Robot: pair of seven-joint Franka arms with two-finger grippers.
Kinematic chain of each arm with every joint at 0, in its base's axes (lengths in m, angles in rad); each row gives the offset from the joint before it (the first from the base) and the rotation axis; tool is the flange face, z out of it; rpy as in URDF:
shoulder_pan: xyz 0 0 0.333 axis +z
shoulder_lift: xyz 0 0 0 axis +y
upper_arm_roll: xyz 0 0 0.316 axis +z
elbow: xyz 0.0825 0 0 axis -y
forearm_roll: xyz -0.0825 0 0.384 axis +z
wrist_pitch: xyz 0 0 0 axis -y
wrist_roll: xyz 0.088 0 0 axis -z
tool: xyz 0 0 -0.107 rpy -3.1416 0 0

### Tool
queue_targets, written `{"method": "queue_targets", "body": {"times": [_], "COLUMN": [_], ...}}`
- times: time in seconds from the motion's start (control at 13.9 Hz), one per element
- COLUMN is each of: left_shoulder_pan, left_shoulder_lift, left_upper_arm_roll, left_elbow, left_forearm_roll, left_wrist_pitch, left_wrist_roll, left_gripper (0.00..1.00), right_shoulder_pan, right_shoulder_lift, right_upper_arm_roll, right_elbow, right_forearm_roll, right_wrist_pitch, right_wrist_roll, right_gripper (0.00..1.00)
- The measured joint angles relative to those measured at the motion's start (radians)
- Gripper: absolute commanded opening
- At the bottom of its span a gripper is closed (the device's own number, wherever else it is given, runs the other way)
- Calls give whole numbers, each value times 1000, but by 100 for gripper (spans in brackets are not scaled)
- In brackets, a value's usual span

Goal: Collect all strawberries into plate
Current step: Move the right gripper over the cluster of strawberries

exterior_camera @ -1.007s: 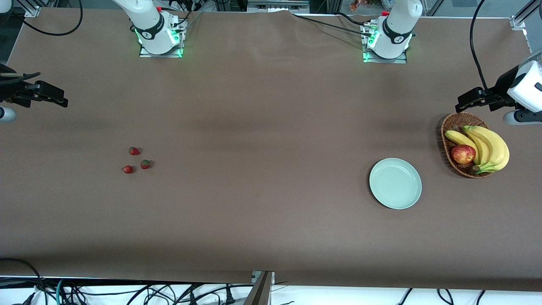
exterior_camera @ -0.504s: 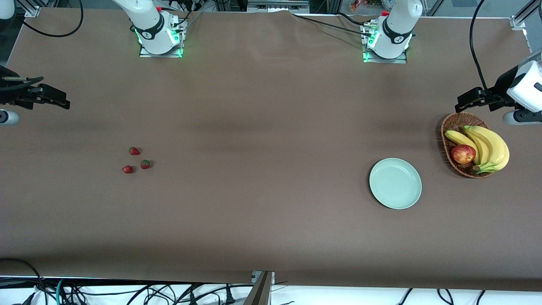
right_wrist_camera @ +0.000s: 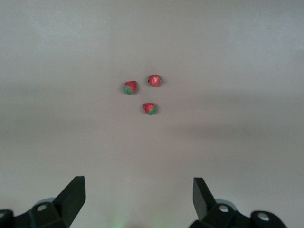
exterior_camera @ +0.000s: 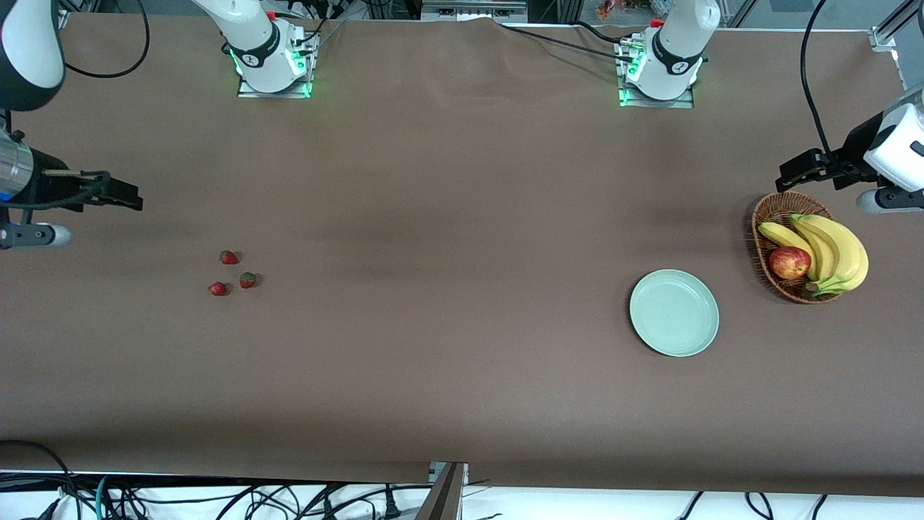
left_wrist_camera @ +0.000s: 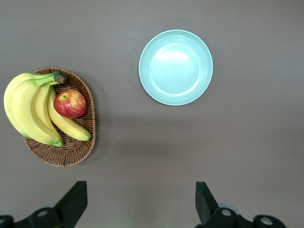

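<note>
Three strawberries (exterior_camera: 229,257) (exterior_camera: 247,279) (exterior_camera: 217,289) lie close together on the brown table toward the right arm's end; they also show in the right wrist view (right_wrist_camera: 130,87) (right_wrist_camera: 154,80) (right_wrist_camera: 150,109). The pale mint-green plate (exterior_camera: 674,313) lies bare toward the left arm's end, and shows in the left wrist view (left_wrist_camera: 175,67). My right gripper (exterior_camera: 133,200) is open and empty, up over bare table beside the berries. My left gripper (exterior_camera: 787,175) is open and empty, up over the table by the basket.
A brown wicker basket (exterior_camera: 764,219) with bananas (exterior_camera: 837,249) and a red-yellow apple (exterior_camera: 789,262) stands beside the plate toward the left arm's end; it shows in the left wrist view (left_wrist_camera: 71,152). The arm bases (exterior_camera: 271,65) (exterior_camera: 660,72) stand along the table's edge farthest from the front camera.
My right gripper has moved out over the table toward the strawberries. My left arm has not moved. The berries and plate lie as before.
</note>
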Motion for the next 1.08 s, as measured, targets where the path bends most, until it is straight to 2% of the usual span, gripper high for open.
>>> {"method": "queue_targets", "body": {"times": [0.36,0.72,1.08], "left_shoulder_pan": [0,0,0], "left_shoulder_lift": [0,1,1], "left_upper_arm_roll": [0,-1,-1], "left_elbow": [0,1,1], "left_forearm_roll": [0,0,0], "left_wrist_pitch": [0,0,0], "left_wrist_roll": [0,0,0], "left_gripper": [100,100,100], "right_shoulder_pan": [12,83,117], "right_shoulder_lift": [138,338,405], "right_upper_arm_roll": [5,7,-1], "right_elbow": [-4,-8,-41], "right_forearm_roll": [42,47,47], "right_wrist_pitch": [127,302,386], "right_wrist_roll": [-1,2,9], "right_gripper": [100,100,100]}}
